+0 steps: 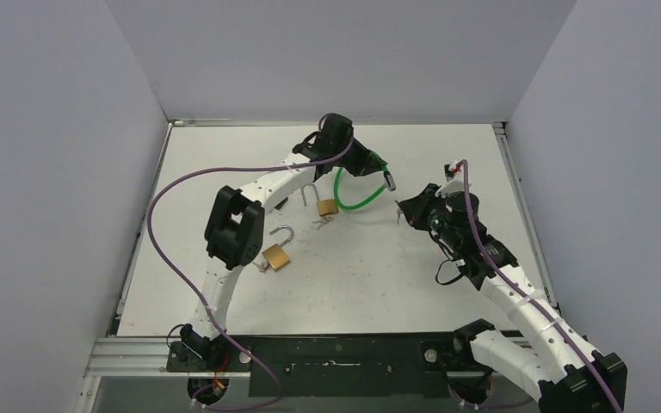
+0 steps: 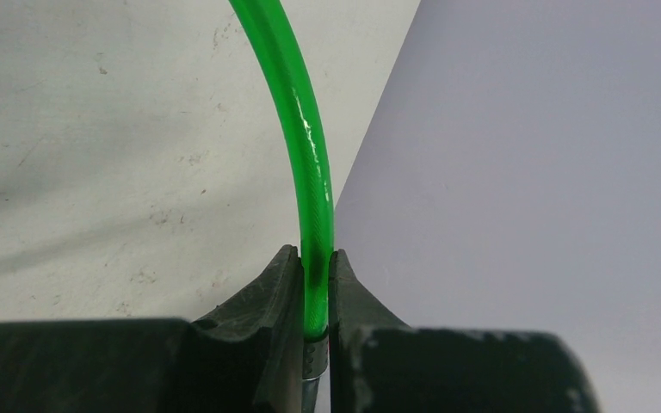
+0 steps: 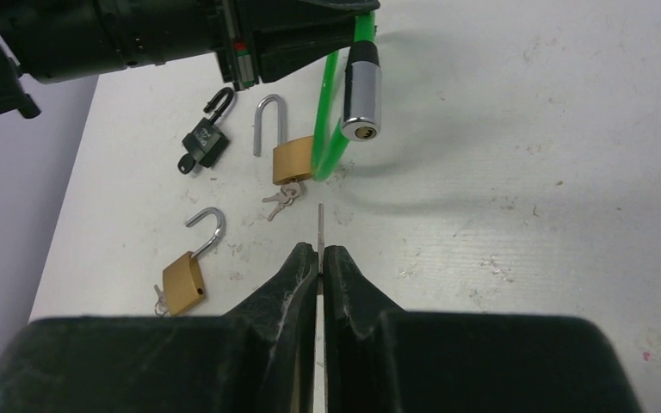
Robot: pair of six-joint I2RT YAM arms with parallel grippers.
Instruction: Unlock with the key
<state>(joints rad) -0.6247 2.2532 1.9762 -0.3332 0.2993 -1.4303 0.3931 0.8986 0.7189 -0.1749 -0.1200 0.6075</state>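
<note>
— Why does the left claw [image 2: 314,252] hold the cable [image 2: 305,129] in the air?

— It pinches the green cable just above the cylinder [image 3: 361,90]. So the cylinder hangs above the counter [image 3: 525,172] with its keyhole turned toward the other arm. I think this is to offer the keyhole.

— And the right claw [image 3: 320,249]?

— It is pressed together on the key [image 3: 320,225], and only the thin blade sticks out in front. The blade points toward the cylinder but is apart from it. It is not in the keyhole yet.

— How many locks do you count?

— One cable lock and three padlocks lying on the counter. One brass padlock [image 3: 291,162] is touching the cable loop, with small keys [image 3: 278,200] at it. The second brass padlock [image 3: 182,282] lies nearer to us. Both have the shackle swung open. The black padlock [image 3: 203,142] is one only, and it is open too.

— So the cable lock is the one left?

— I believe so.
</note>
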